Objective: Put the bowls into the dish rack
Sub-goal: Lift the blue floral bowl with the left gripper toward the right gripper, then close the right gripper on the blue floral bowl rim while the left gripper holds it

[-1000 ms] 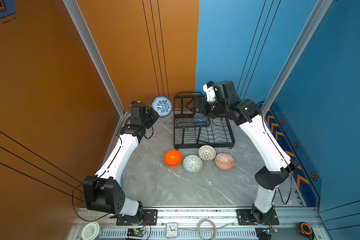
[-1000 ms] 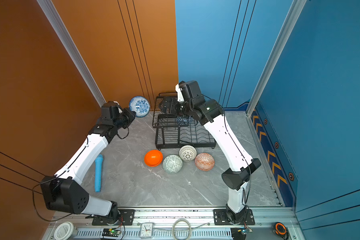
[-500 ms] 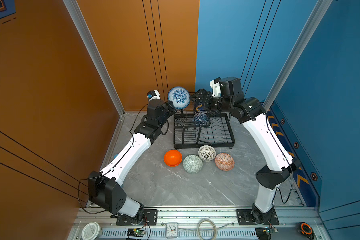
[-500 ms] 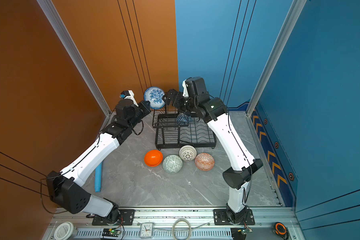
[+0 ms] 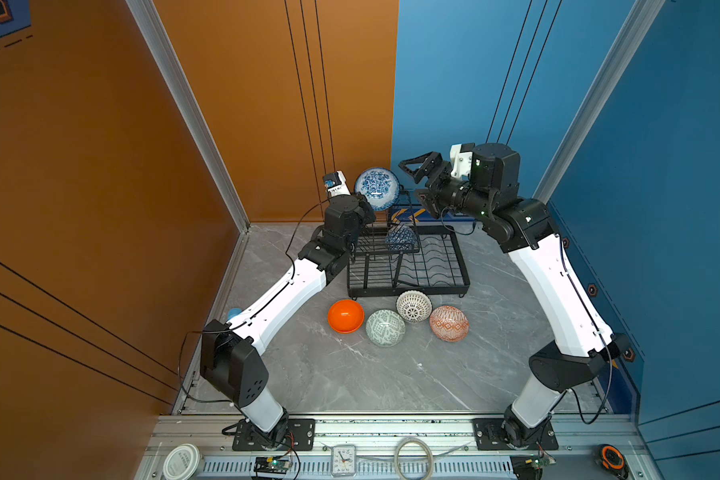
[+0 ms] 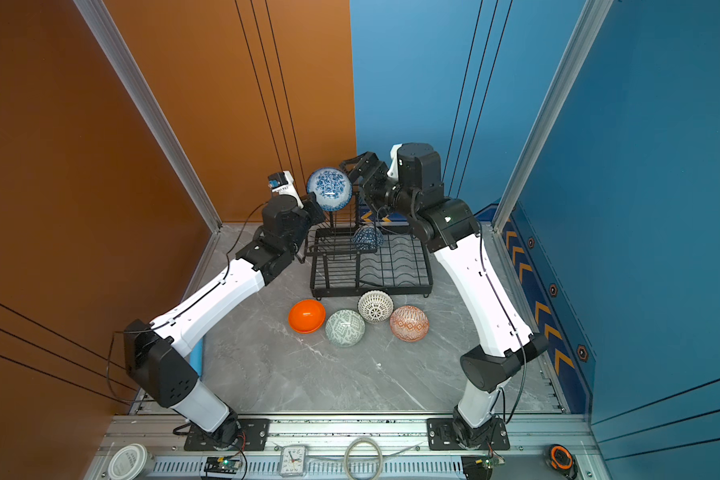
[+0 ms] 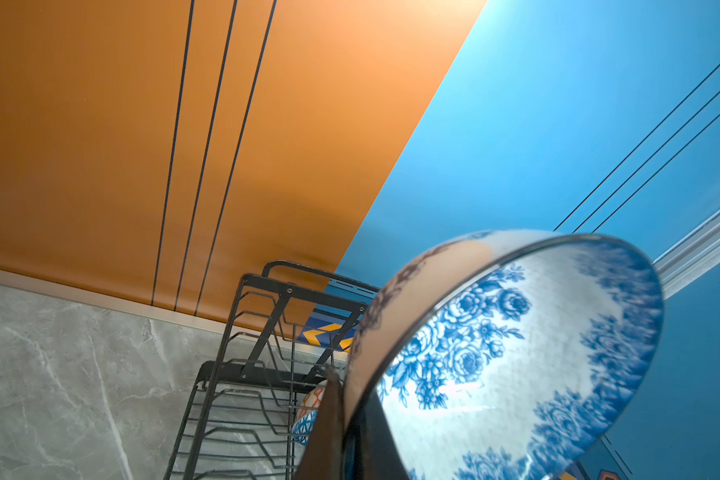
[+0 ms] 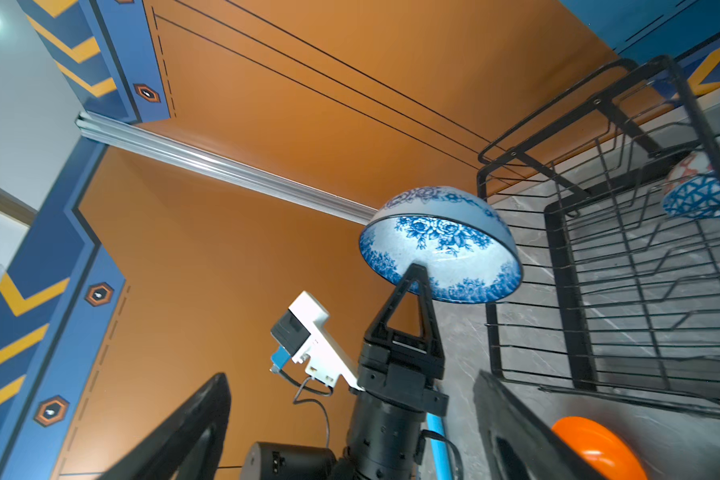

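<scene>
While raised over the rack, left claw (image 5: 366, 199): pinched shut on the rim of the small round white bowl with blue floral print (image 5: 377, 192).
Held bowl: hung in the air, tipped on edge, with its flowered inside facing the camera in both top views, above the far end of the rack.
Right claw (image 5: 411, 180): jaws spread wide and empty, raised just beside the held bowl; whether they touched could not be told.
Rack: the black wire two-tier dish rack (image 5: 433, 286) stood on the grey marbled table (image 5: 350, 374) near the middle of the back edge.
Lower tier: the small round blue geometric bowl (image 5: 400, 239) rested there, tilted.
Table in front of the rack: four bowls lay close together.
Bowl order, left to right in a top view: plain glossy orange bowl (image 5: 345, 316), pale green patterned bowl (image 5: 385, 328), white-black lattice bowl (image 5: 413, 306), orange-white diamond bowl (image 5: 449, 323).
Nearest the rack: the lattice one, just beside the base tray's front edge.
</scene>
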Robot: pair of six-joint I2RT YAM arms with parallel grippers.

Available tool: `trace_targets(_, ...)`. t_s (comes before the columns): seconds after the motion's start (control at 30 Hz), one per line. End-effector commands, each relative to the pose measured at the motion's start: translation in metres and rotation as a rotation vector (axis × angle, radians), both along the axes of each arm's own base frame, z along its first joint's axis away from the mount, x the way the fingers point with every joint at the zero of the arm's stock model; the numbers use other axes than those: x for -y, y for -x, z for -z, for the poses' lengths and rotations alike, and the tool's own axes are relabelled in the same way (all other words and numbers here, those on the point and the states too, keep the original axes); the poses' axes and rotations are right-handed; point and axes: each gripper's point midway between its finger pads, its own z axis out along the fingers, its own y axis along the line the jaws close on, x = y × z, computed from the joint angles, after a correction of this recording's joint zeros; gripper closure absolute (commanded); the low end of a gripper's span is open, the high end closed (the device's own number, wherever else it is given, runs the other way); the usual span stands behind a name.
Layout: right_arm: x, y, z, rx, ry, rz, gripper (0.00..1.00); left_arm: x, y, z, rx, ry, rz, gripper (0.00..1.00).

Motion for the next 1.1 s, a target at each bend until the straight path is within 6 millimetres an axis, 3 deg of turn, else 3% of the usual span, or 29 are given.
trace_targets(0.0,-0.01,-0.012,-0.008,-0.036,-0.14,-0.013,0.12,0.007,0.006,-0.054,0.167,0.022,-0.02,1.0)
trace_targets(0.17,-0.01,-0.024,-0.013,-0.042,-0.201,0.003,0.15,0.025,0.009,-0.057,0.191,-0.01,-0.002,1.0)
trace_targets(0.6,0.008,-0.057,0.011,-0.118,-0.224,0.125,0.29,0.051,0.028,-0.063,0.264,-0.058,0.027,1.0)
trace_targets(0.93,0.014,-0.068,0.02,-0.145,-0.23,0.167,0.51,0.057,0.04,-0.06,0.293,-0.105,0.013,1.0)
trace_targets(1.07,0.018,-0.071,0.023,-0.145,-0.223,0.181,0.66,0.059,0.042,-0.059,0.296,-0.121,0.009,1.0)
